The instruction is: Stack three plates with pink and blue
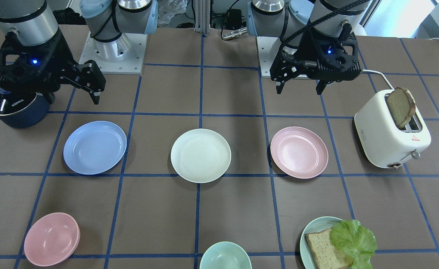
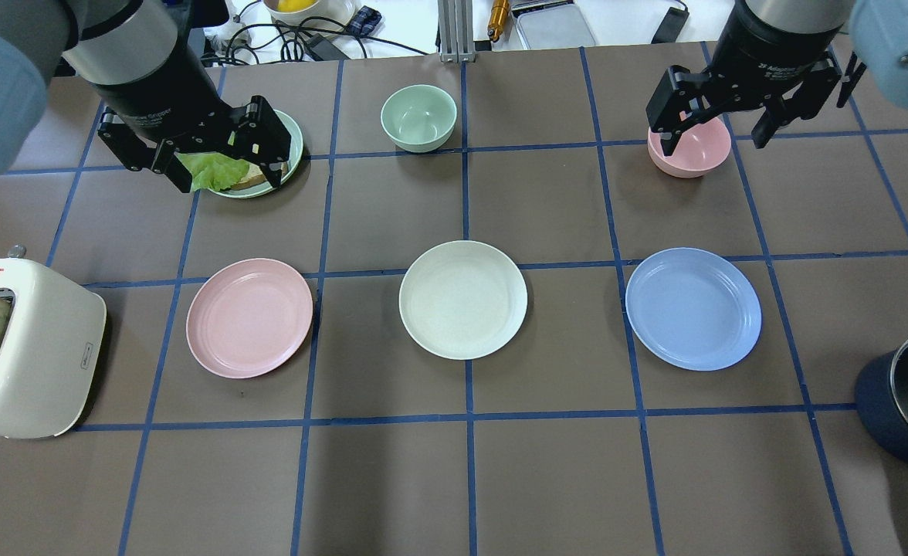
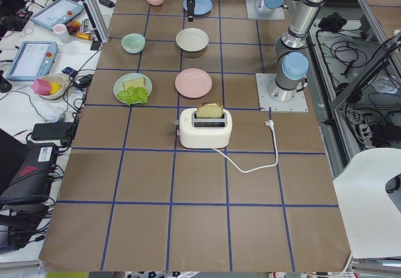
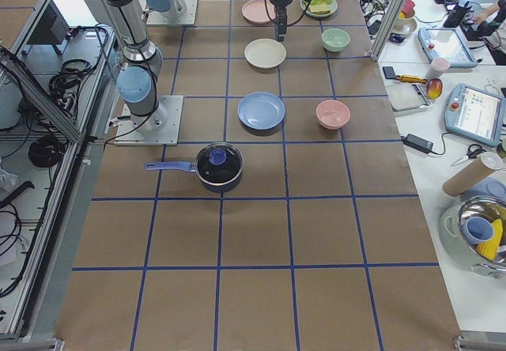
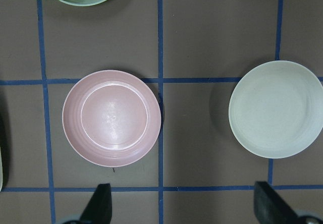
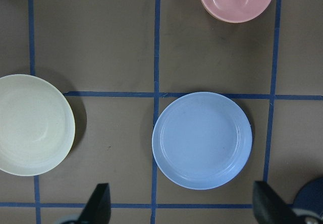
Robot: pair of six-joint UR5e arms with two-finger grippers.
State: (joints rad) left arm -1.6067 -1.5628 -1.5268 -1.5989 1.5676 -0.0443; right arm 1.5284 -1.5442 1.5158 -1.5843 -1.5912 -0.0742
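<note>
Navy pot [image 1: 21, 112] reads KONKA; toaster [image 1: 387, 145] logo illegible. Left end effector [image 2: 230, 181], right end effector [image 2: 713, 144] both spread wide, empty.

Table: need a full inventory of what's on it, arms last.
blue plate: 1, pale blue, middle row, robot's right
cream-white plate: 1, middle row, centre
pink plate: 1, pale pink, middle row, robot's left
pink bowl: 1, far row, right
green bowl: 1, pale green, far row, centre
teal plate: 1, far row, left, bearing bread and lettuce
toaster: 1, white, left end, bread slice in its slot
saucepan: 1, dark blue, glass lid, right end
left pincer: open, empty, above the table
right pincer: open, empty, above the table
</note>
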